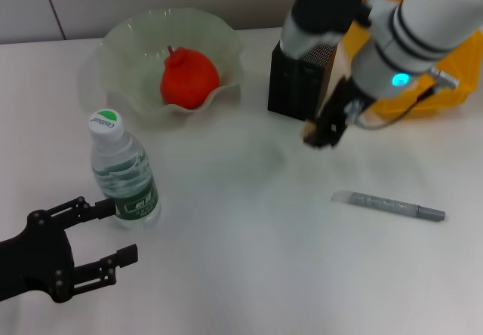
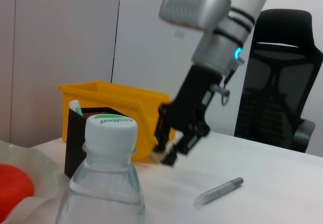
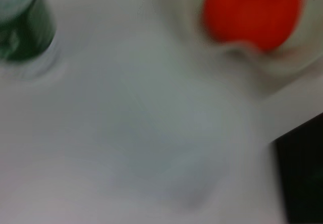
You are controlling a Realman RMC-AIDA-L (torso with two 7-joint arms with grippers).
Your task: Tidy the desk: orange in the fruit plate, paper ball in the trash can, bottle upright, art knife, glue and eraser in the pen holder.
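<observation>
The orange (image 1: 189, 78) lies in the pale green fruit plate (image 1: 124, 44). Near the front left the bottle (image 1: 124, 173) stands upright, and my left gripper (image 1: 113, 233) is open just beside it. My right gripper (image 1: 324, 133) hangs above the table in front of the black pen holder (image 1: 296, 86), shut on a small pale thing, the paper ball. The grey art knife (image 1: 389, 207) lies flat on the table at the right. A green-tipped stick (image 2: 75, 107), perhaps the glue, pokes out of the pen holder (image 2: 83, 133). The paper ball is in view.
A yellow bin (image 1: 423, 97) stands behind the pen holder at the back right. A black office chair (image 2: 282, 82) is beyond the table's far side. Bare white tabletop (image 1: 249, 222) lies between the bottle and the art knife.
</observation>
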